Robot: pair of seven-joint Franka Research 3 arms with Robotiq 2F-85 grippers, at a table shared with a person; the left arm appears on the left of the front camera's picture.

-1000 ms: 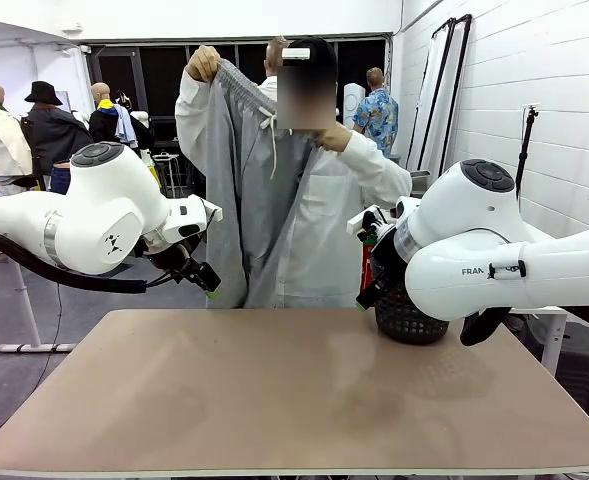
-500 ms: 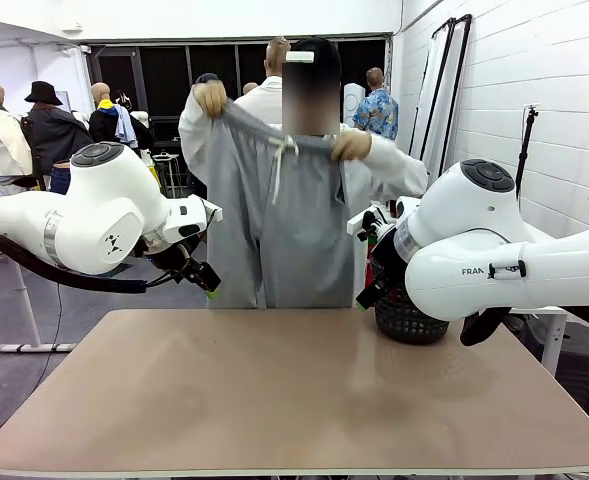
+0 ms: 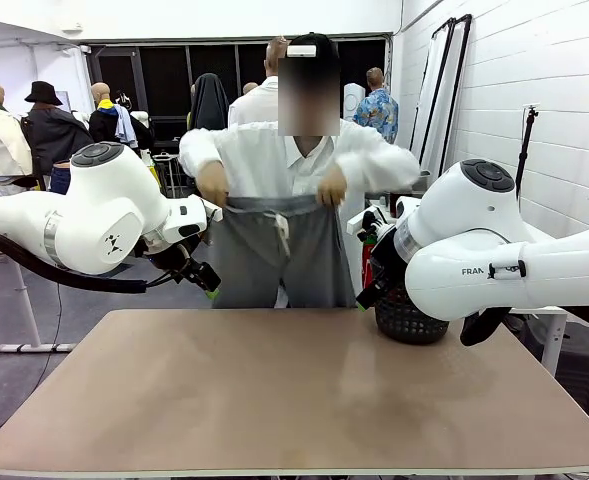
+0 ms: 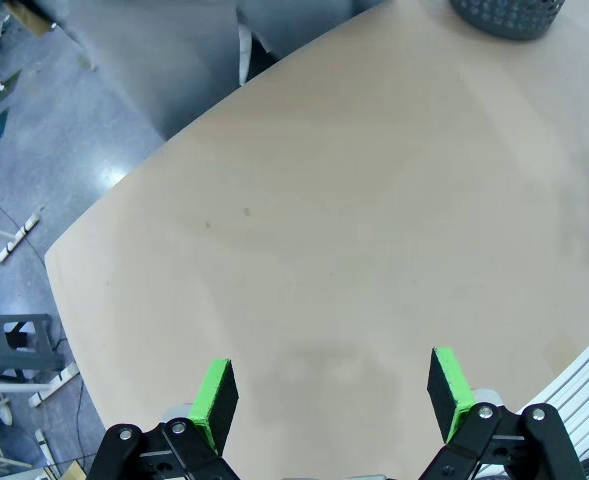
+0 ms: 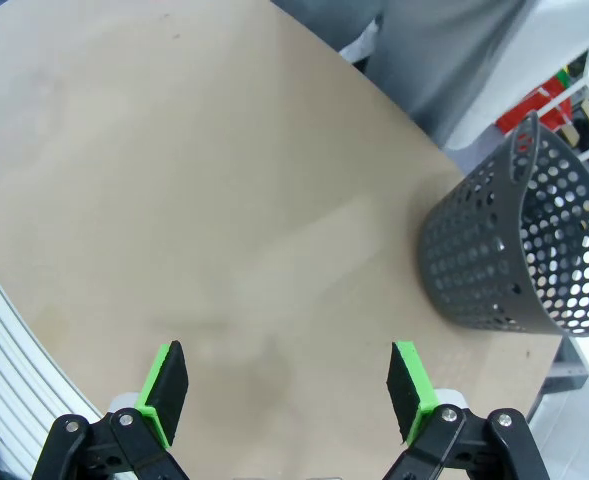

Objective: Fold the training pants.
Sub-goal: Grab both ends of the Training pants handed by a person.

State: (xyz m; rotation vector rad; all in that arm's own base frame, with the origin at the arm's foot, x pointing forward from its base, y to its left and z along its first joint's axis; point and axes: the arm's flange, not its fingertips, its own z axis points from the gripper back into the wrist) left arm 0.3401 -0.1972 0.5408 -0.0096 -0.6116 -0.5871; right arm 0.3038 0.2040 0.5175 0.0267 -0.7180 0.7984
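- Beige, smooth tabletop (image 3: 274,400) spreads over the lower half of the front view.
- At its far edge, centre frame, a person in a white button shirt (image 3: 294,160) holds up the light grey soft jersey training pants (image 3: 274,260) by the gathered waistband.
- The hand on the picture's left (image 3: 212,185) and the hand on the picture's right (image 3: 332,187) each grip one end of that waistband.
- The pants hang straight down in front of the person, with the whitish drawstring dangling at the middle. Their lower part drops behind the table's far edge.
- My left gripper (image 3: 210,280) hovers left of centre, just beside the hanging cloth. I cannot tell whether it touches.
- From my left wrist (image 4: 329,385), the green pads stand wide apart with nothing between them, and bare table lies below.
- My right gripper (image 3: 366,295) hangs right of centre, near the pants' other side.
- From my right wrist (image 5: 286,385), the jaws are spread fully and hold nothing.
- A black perforated mesh basket (image 5: 514,250) stands on the table in that view's upper right.
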